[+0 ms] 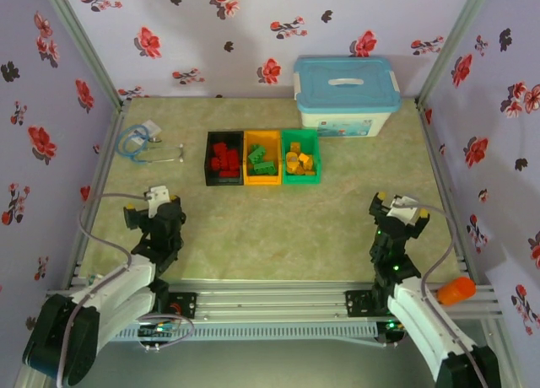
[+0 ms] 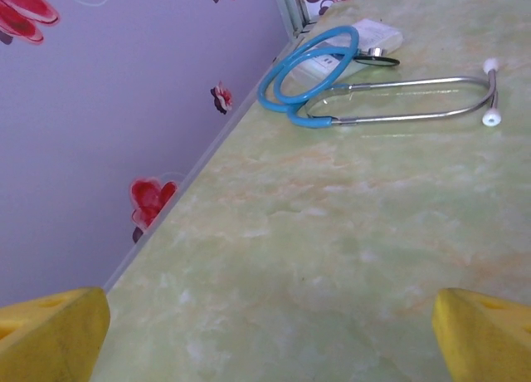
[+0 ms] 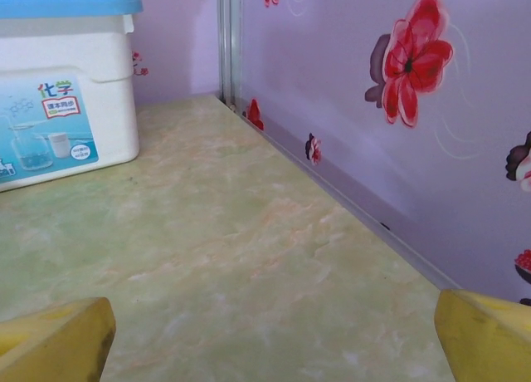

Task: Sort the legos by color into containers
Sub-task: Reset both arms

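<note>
From above, the legos [image 1: 225, 160] heaped in the black bin [image 1: 224, 136], the orange-yellow bin [image 1: 262, 135] and the green bin [image 1: 300, 133] are too small to count. The white box [image 3: 62, 91] runs off the left and top edges of the right wrist view, and the small print on its label [image 3: 50, 124] is unreadable.

left gripper [image 1: 153, 202]: black body, and there was a white block on top
pads [image 2: 50, 336]: bright yellow wedges on both jaw tips, each gripper alike
right gripper [image 1: 402, 204]: black too, tiny green light behind the jaws
arms [image 1: 126, 282]: white shells, black joints
cables [image 1: 84, 228]: grey, looped behind the jaws
</note>
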`<state>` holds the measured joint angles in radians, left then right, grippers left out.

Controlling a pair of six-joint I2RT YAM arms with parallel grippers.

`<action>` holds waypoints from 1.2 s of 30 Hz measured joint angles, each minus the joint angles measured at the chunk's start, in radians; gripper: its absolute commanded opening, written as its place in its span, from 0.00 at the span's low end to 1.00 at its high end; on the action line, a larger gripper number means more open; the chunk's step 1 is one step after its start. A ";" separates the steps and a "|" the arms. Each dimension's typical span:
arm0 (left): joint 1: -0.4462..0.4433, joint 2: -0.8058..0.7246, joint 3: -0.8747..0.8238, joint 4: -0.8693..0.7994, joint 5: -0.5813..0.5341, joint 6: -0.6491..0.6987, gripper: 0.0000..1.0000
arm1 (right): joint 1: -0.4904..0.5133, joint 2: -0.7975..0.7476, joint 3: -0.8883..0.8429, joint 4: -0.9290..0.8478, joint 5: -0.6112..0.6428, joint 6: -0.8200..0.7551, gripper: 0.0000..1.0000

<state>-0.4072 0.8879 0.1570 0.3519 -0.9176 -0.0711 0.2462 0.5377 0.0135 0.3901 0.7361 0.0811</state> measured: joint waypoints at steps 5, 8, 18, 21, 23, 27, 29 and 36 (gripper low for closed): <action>0.070 0.048 0.005 0.078 0.065 0.000 1.00 | -0.050 0.211 0.002 0.155 -0.067 0.023 0.99; 0.093 0.074 0.005 0.126 0.094 -0.001 1.00 | -0.057 0.356 0.013 0.254 -0.095 0.023 0.99; 0.137 0.182 -0.002 0.354 0.161 0.000 1.00 | -0.066 0.723 0.050 0.641 -0.148 -0.010 0.99; 0.159 0.198 -0.021 0.425 0.172 -0.001 1.00 | -0.109 0.836 0.039 0.801 -0.167 0.005 0.99; 0.180 0.210 -0.041 0.479 0.181 -0.005 1.00 | -0.139 0.929 0.048 0.858 -0.198 0.010 0.99; 0.219 0.251 -0.069 0.564 0.203 -0.023 1.00 | -0.151 1.041 0.100 0.896 -0.288 0.000 0.99; 0.232 0.275 -0.073 0.599 0.216 -0.029 1.00 | -0.150 1.052 0.111 0.918 -0.317 -0.003 0.99; 0.253 0.384 -0.062 0.689 0.262 -0.034 1.00 | -0.150 1.054 0.112 0.948 -0.349 -0.004 0.99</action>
<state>-0.1539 1.2720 0.0952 1.0405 -0.6552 -0.1055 0.0959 1.5917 0.1257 1.3380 0.3874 0.0769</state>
